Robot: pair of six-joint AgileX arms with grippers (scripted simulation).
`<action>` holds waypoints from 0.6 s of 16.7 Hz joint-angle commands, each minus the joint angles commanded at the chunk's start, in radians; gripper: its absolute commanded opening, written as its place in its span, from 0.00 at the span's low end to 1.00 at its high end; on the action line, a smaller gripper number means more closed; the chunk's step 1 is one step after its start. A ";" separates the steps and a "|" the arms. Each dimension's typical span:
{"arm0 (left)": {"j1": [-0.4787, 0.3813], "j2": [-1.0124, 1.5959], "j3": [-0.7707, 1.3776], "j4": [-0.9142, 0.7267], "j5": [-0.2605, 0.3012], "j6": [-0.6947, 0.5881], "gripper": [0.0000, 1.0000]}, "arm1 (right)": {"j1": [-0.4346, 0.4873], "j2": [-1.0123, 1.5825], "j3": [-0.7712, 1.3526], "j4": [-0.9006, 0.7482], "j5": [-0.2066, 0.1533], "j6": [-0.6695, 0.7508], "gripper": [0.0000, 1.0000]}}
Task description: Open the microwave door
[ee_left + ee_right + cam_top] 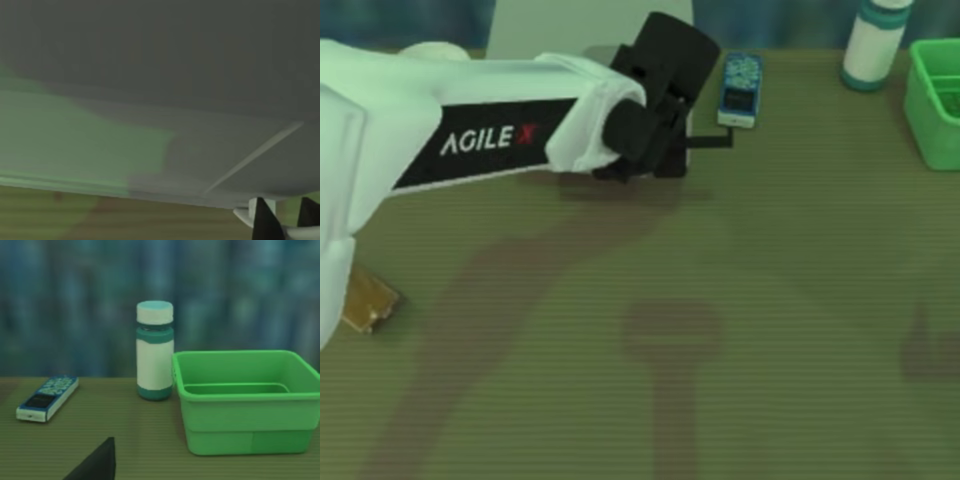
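Note:
The microwave [560, 25] is a light grey box at the table's back edge, partly covered by my left arm [500, 140]. The arm's black wrist [660, 100] sits at the microwave's right front corner. In the left wrist view the microwave door [165, 90] fills most of the picture, a grey translucent panel with green showing through it. My left gripper [281, 201] is at the door's edge, and the pale handle [305, 233] lies between its two dark fingers. Of my right gripper only one dark finger [100, 462] shows, low over the table.
A blue-and-white phone [740, 88] lies just right of the left wrist. A white bottle with a teal cap [875, 40] and a green bin [935, 95] stand at the back right. A wooden block [365, 300] lies at the left edge.

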 joint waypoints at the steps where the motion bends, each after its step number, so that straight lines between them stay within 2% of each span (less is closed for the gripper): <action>1: 0.001 -0.009 -0.012 0.009 0.005 0.010 0.00 | 0.000 0.000 0.000 0.000 0.000 0.000 1.00; 10: 0.004 -0.015 -0.029 0.015 0.010 0.023 0.00 | 0.000 0.000 0.000 0.000 0.000 0.000 1.00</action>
